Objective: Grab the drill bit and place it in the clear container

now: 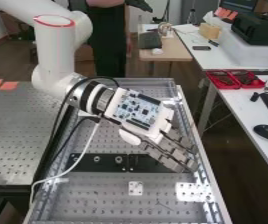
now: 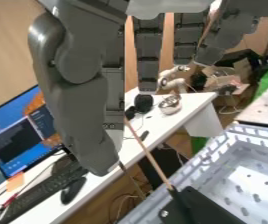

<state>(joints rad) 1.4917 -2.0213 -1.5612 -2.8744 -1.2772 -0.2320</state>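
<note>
While hanging over the perforated bench (image 1: 108, 184), looking closed in a pinch. Logging the hand (image 1: 174, 150) as nearly closed: pointing down and away from the white arm (image 1: 55, 45) with straight fingers in the high view, and with a straight thumb (image 2: 85, 120) against one of them in the wrist view. Seeing nothing curled round anything, but counting a pinch grasp on a thin piece.

Placing the drill bit with low confidence. Taking the darker thin piece at the thumb tip in the wrist view as best candidate. Also noting a thin brownish rod: running at a slant from near a fingertip down to the black fixture (image 2: 198, 210). Not being able to tell whether standing in that fixture or merely passing in front of it, nor whether touching the hand. Leaving the rod's identity as can't tell.

Rating progress as past the grasp, probably at the lift or carry step. Counting the hand as being over the work area, near the black fixture, and the grasp as done. Listing as remaining: carrying the held bit over to the clear container, lowering, letting go. Not being able to confirm the container's position, so leaving the drop spot unlabelled. Marking placement as pending.
</note>
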